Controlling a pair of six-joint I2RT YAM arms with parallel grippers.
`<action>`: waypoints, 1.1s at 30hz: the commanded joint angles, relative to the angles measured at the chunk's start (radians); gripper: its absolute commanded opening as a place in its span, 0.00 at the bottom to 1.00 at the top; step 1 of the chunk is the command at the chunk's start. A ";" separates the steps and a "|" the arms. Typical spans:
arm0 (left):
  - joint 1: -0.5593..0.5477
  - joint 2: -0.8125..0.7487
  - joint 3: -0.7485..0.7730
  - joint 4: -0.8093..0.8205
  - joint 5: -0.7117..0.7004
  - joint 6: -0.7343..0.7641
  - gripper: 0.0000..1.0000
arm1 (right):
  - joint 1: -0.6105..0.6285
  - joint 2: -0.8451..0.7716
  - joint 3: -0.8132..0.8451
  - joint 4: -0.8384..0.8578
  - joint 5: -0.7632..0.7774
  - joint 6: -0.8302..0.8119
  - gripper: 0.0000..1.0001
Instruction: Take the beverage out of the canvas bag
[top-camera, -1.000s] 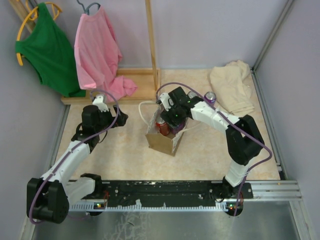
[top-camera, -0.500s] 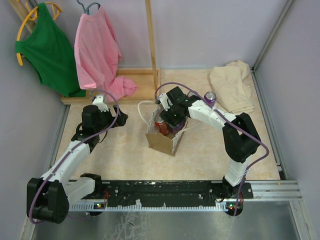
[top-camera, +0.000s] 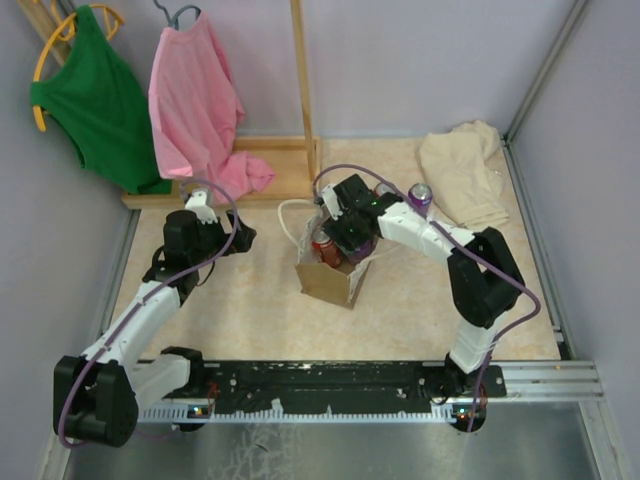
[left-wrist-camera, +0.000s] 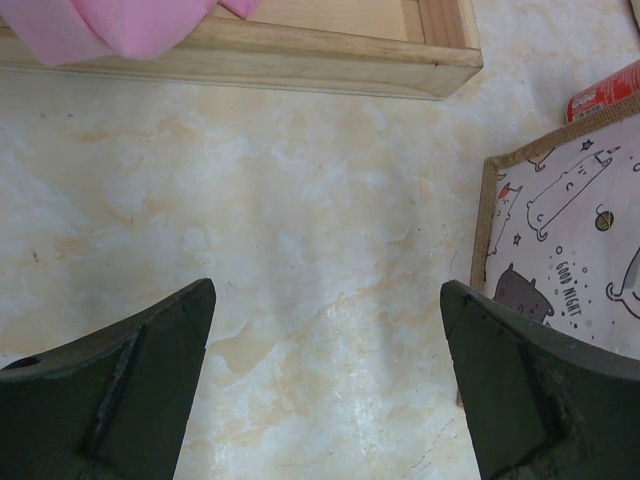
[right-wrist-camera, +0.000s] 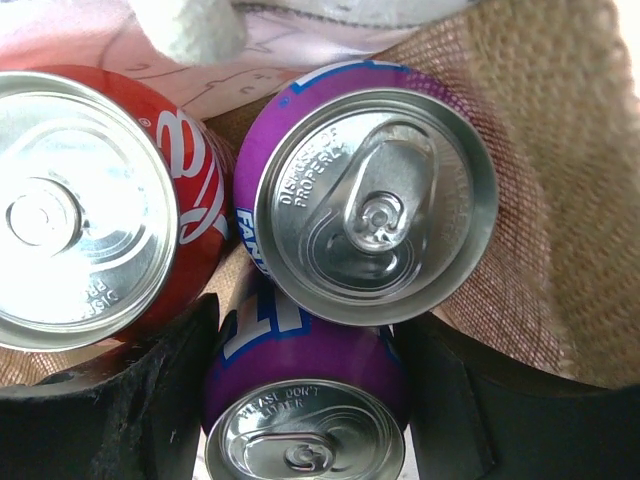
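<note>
The tan canvas bag (top-camera: 328, 283) stands upright mid-table, white loop handles at its left and right sides. Inside it, the right wrist view shows a red can (right-wrist-camera: 80, 210) and two purple cans. My right gripper (right-wrist-camera: 305, 385) reaches down into the bag and is shut on the nearer purple can (right-wrist-camera: 300, 360), one black finger (right-wrist-camera: 120, 410) pressed on each side. The other purple can (right-wrist-camera: 375, 205) stands just beyond it against the burlap wall (right-wrist-camera: 560, 200). My left gripper (left-wrist-camera: 325, 290) hangs open over bare tabletop left of the bag (left-wrist-camera: 570, 260), holding nothing.
Another purple can (top-camera: 421, 196) stands on the table right of the bag, next to a cream cloth (top-camera: 465, 170). A wooden rack base (top-camera: 270, 170) lies behind, with a pink shirt (top-camera: 195, 100) and a green shirt (top-camera: 90, 95) hanging.
My right gripper has closed a little further onto the purple can and edged slightly right, the bag shifting with it. The left arm has not moved.
</note>
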 joint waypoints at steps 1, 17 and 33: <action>-0.008 -0.016 0.000 0.013 0.000 -0.004 1.00 | -0.013 -0.138 0.011 0.099 0.149 0.013 0.00; -0.008 -0.020 -0.004 0.013 -0.004 -0.008 1.00 | -0.011 -0.427 0.063 0.220 0.153 0.082 0.00; -0.008 -0.001 -0.007 0.025 0.009 -0.012 1.00 | -0.012 -0.548 0.273 0.105 0.680 0.092 0.00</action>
